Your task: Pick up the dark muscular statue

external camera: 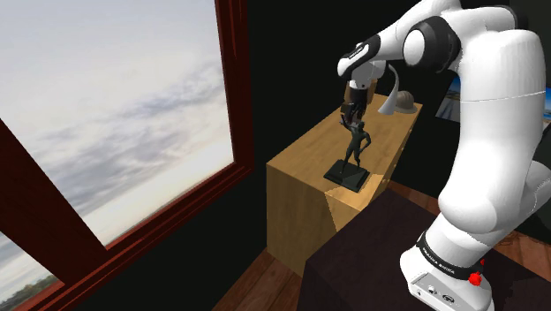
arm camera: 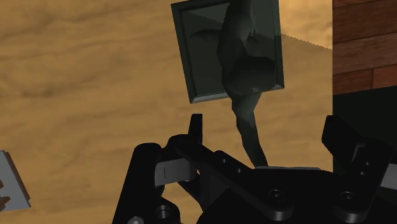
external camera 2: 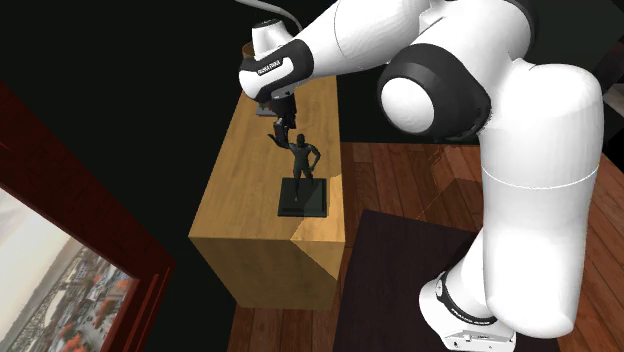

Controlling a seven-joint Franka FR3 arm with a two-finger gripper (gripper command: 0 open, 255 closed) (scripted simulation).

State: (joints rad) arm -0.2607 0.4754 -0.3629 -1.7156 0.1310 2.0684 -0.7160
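Statue: dark figure upright on its square base, centre of the shoulder view, standing on the wooden table.
Hand: black hand just above the figure, released, fingers spread either side of the raised arm without touching.
Done: apparently approach and alignment.
Left: closing, lifting; statue not yet off the table.

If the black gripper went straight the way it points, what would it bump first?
Probably the dark statue: its raised arm reaches up between the gripper's open fingers. Depth is hard to judge.
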